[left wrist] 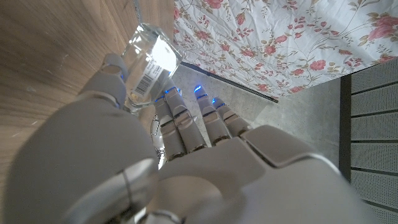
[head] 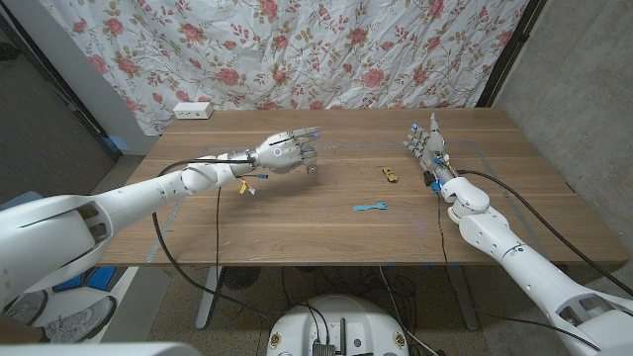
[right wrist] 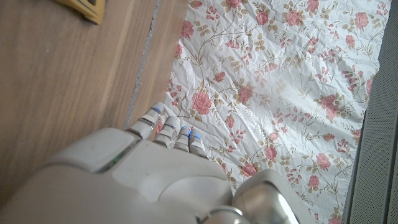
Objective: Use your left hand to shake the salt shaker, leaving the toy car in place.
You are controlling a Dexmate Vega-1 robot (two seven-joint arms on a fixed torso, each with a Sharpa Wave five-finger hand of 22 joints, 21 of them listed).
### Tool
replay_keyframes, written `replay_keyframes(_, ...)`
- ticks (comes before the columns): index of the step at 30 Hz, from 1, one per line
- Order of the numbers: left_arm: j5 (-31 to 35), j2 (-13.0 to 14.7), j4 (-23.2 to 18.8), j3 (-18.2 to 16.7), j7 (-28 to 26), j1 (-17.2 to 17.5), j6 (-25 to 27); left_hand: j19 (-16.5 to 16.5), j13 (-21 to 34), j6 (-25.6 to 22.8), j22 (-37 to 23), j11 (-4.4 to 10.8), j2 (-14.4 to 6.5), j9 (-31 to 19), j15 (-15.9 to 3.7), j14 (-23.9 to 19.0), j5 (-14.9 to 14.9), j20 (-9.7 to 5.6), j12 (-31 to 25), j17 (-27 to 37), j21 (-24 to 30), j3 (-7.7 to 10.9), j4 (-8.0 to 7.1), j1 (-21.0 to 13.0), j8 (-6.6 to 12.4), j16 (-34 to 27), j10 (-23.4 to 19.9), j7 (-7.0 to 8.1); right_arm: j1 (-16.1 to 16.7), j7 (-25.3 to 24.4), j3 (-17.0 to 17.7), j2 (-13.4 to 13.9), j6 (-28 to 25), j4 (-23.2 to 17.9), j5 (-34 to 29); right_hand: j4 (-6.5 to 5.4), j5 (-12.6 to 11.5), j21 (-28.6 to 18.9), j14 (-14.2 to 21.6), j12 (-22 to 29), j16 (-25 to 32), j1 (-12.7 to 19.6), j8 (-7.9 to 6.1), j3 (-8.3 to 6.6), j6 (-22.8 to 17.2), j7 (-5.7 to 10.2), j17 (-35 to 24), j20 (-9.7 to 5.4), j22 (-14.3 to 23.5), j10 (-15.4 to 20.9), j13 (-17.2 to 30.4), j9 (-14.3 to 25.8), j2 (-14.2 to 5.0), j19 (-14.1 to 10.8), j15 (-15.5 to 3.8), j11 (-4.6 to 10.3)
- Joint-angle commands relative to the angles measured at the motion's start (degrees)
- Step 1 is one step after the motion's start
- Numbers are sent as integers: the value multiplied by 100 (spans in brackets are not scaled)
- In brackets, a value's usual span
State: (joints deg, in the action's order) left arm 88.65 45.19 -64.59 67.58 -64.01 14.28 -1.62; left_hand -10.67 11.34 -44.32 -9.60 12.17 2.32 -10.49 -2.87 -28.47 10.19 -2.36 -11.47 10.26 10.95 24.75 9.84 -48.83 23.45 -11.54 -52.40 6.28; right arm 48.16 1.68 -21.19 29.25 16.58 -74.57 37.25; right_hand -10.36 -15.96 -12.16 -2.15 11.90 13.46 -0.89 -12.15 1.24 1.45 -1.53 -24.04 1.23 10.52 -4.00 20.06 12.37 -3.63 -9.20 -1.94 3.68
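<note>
My left arm reaches in from the near left corner across the tabletop (head: 297, 213), and my left hand (head: 282, 154) is raised above the wood in the left-centre area, fingers pointing toward the middle of the table. In the head view the fingers are curled round the salt shaker (head: 311, 168), whose end sticks out just past the fingertips, clear of the surface. In the left wrist view I see the shaker (left wrist: 149, 62) as a clear glass body gripped between the thumb and the other fingers (left wrist: 180, 121), with the hand's back (left wrist: 205, 174) in the foreground. A white barcode sticker sits on the glass; I can make out the bars but cannot read any digits or brand.

My right arm comes in along the right side, and my right hand (head: 427, 143) stands at the far right part of the tabletop with its fingers extended and pointing away from me, holding nothing. The right wrist view shows its back (right wrist: 143, 180) with straight fingers (right wrist: 163, 127) over the wood, toward the flowered cloth (right wrist: 280, 93).

The toy car (head: 391, 175), small and yellow, sits on the tabletop between the two hands, nearer the right one and apart from both. A blue object (head: 369, 208) lies nearer to me than the car. A white power strip (head: 193, 111) rests at the far left corner.
</note>
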Motion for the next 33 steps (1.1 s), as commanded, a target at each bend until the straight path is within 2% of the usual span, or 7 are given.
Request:
replay_keyframes(1,64,90,-152,151,1,60,52,-9,15,-419,-15,80,-279,-132,-927,-31,38,-32,-37,14,-14,-15,-10,-259,15,8,-86,462,-3,2,-1,-2,2,5,-1,-32,-41,-36,-30,42,25,-18,-36,9,1,-46,-29,8,30,-28,21,21,-554,-39,-196,5)
replay_keyframes(14,103,82,-142,323,1,31,74,-4,18,-455,-15,81,-296,-138,-923,-17,40,-33,-33,12,-15,-39,-2,-294,13,19,-92,502,-3,2,-1,-3,3,6,-1,-32,-41,-36,-33,41,24,-18,-35,9,3,-43,-29,10,30,-33,21,20,-554,-38,-204,-1)
replay_keyframes(33,161,129,-167,323,1,-86,387,4,21,-481,-14,81,-324,-146,-925,-2,42,-19,-28,13,-16,-73,-4,-325,3,27,-95,545,-3,2,-1,-2,2,5,-1,-31,-42,-36,-35,42,23,-18,-35,9,4,-47,-29,6,30,-30,21,21,-554,-38,-205,4)
